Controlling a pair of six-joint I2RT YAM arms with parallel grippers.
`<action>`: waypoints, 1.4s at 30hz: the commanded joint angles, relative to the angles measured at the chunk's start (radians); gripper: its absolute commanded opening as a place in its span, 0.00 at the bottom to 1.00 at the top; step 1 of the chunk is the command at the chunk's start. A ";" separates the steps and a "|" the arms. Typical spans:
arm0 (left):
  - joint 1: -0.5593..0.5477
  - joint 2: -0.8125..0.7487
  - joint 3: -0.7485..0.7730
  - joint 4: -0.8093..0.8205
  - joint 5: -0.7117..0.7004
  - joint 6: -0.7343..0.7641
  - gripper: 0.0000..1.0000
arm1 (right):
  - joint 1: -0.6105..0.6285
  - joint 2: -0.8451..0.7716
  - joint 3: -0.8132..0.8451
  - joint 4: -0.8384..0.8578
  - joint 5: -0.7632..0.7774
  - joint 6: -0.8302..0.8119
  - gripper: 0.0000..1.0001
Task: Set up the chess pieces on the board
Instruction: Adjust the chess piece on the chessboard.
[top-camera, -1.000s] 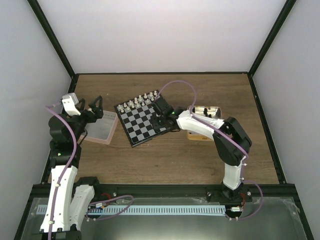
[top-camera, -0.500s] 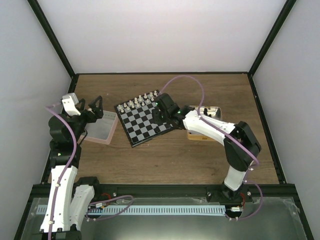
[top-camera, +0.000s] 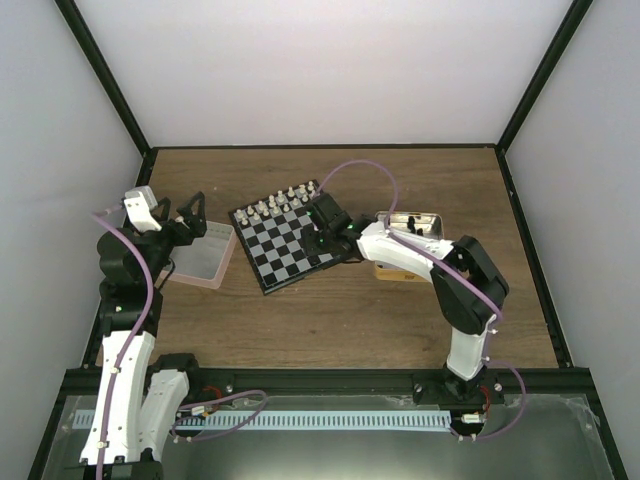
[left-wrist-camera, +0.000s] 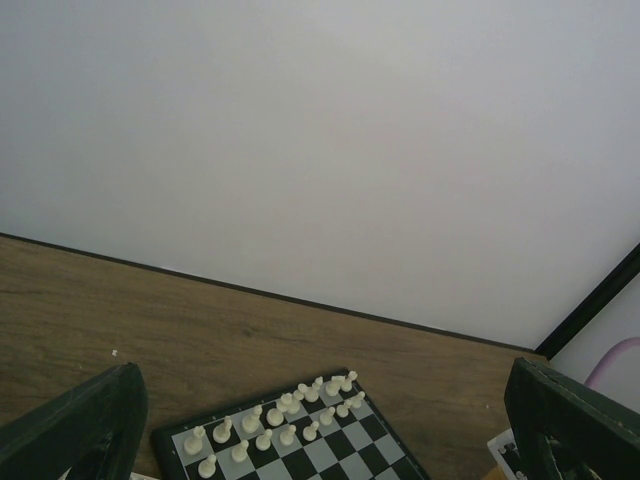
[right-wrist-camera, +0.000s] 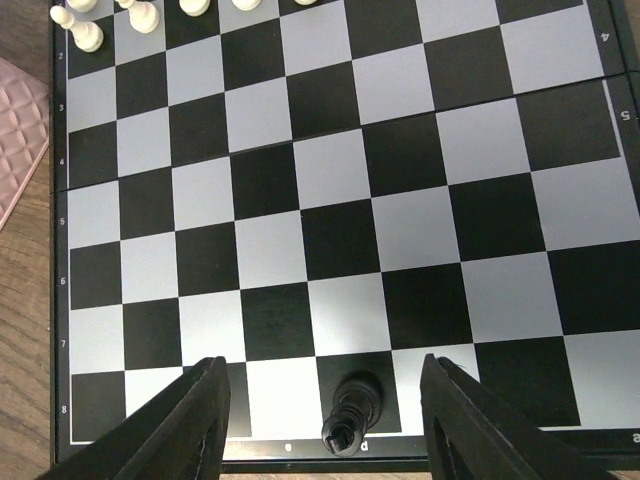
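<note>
The right end effector hangs over the near edge of the small black-and-white checked chessboard. Its fingers are apart and clamped on nothing. A tiny black chess piece stands upright on a dark square in the board's nearest row, between the two fingers with a clear gap on each side.

The piece's long axis is vertical, so a straight lift looks like the safest way off it; any sideways drift could tip it. The small white chess pieces line the board's far rows.

A square silver metal tin sits on the brown wooden table just right of the board, under the right arm, so that arm is the nearer one to it. The left end effector, spread wide and holding nothing, waits left of the board above a pink plastic tray.
</note>
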 joint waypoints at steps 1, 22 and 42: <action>0.006 -0.006 -0.005 0.006 0.002 0.007 1.00 | -0.002 0.020 -0.001 -0.004 -0.018 -0.001 0.54; 0.006 -0.007 -0.005 0.004 0.002 0.007 1.00 | -0.008 -0.065 -0.068 0.074 0.019 0.011 0.53; 0.006 -0.004 -0.006 0.006 0.003 0.007 1.00 | -0.007 0.038 -0.041 0.050 -0.065 0.014 0.57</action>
